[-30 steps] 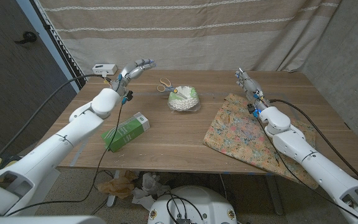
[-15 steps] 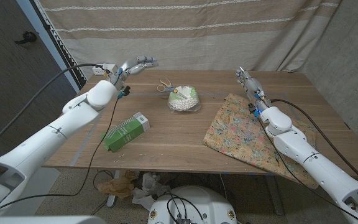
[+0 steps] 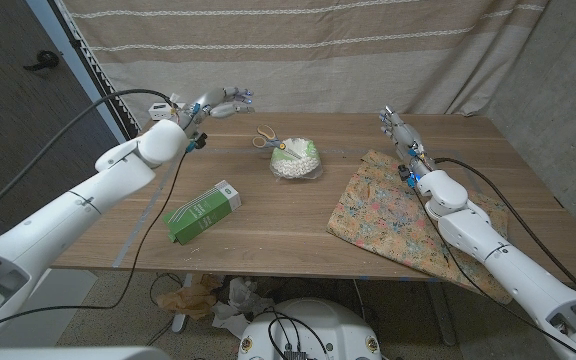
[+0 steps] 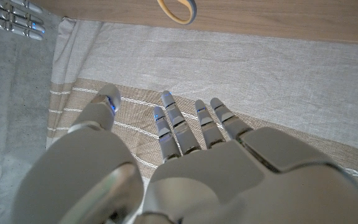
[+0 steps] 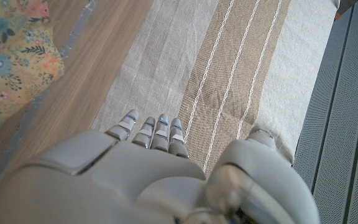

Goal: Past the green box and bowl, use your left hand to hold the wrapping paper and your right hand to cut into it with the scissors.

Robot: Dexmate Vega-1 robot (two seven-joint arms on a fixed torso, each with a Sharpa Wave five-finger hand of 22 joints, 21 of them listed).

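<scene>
Floral wrapping paper [image 3: 393,210] lies on surface [image 3: 268,225] w/ near corner hanging off front-right edge. Green box [image 3: 203,210] front-left. Mid: bowl [image 3: 296,160], scissors [image 3: 265,138] partly on top of it, touching. Right hand [image 3: 398,128] past paper's far corner, fingers straight, empty. Left hand [image 3: 218,101] above far-left edge, fingers spread, empty.

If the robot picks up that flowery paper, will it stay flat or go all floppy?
Probably floppy: the wrapping paper already droops over the table edge and shows creases. It looks thin, so likely light, and might tear if pulled.
</scene>
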